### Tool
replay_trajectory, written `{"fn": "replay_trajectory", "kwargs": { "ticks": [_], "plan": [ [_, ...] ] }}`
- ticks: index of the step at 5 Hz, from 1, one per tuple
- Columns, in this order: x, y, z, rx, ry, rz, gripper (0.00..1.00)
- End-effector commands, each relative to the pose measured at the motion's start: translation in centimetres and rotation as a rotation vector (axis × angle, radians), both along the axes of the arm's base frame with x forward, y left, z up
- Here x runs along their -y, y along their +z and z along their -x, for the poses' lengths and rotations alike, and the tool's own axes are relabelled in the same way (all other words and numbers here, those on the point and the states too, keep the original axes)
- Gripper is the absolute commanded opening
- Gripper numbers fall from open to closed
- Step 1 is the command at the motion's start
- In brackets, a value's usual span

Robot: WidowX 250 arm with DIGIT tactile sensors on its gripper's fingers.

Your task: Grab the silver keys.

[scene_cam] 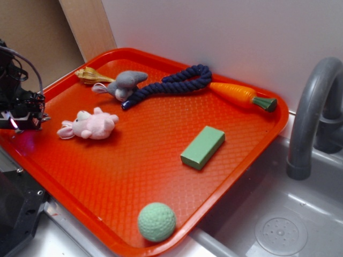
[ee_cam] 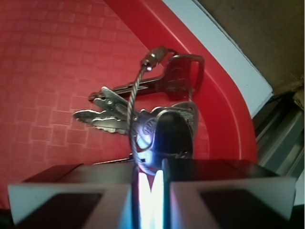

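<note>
The silver keys (ee_cam: 143,119) fill the wrist view: several flat keys on a twisted wire ring with a small screw clasp, fanned out over the red tray (ee_cam: 47,71) near its raised rim. My gripper (ee_cam: 147,179) is shut on the silver keys, with the wire ring and a key head running into the narrow gap between the jaws. From the exterior camera the gripper (scene_cam: 21,120) stands low at the left edge of the tray (scene_cam: 150,171), and the keys are mostly hidden behind it.
On the tray lie a pink plush toy (scene_cam: 91,126), a grey plush (scene_cam: 126,83), a tan seashell (scene_cam: 91,76), a blue rope (scene_cam: 171,85), a toy carrot (scene_cam: 241,95), a green block (scene_cam: 202,146) and a green ball (scene_cam: 157,221). A grey faucet (scene_cam: 311,118) and sink stand at the right.
</note>
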State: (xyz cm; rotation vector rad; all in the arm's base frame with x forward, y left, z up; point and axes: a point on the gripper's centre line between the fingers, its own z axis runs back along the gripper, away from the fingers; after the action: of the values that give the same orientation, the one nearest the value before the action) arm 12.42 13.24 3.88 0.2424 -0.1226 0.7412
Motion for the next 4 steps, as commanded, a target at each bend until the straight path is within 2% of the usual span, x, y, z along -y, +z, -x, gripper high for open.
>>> {"fn": "replay_trajectory", "kwargs": {
  "ticks": [1, 3, 4],
  "plan": [
    [-0.5, 0.3, -0.6, -0.002, -0.005, -0.017, 0.0],
    [-0.5, 0.5, -0.6, -0.007, -0.003, -0.021, 0.0],
    [0.0, 1.4, -0.6, 0.002, -0.021, -0.004, 0.0]
  ]
}}
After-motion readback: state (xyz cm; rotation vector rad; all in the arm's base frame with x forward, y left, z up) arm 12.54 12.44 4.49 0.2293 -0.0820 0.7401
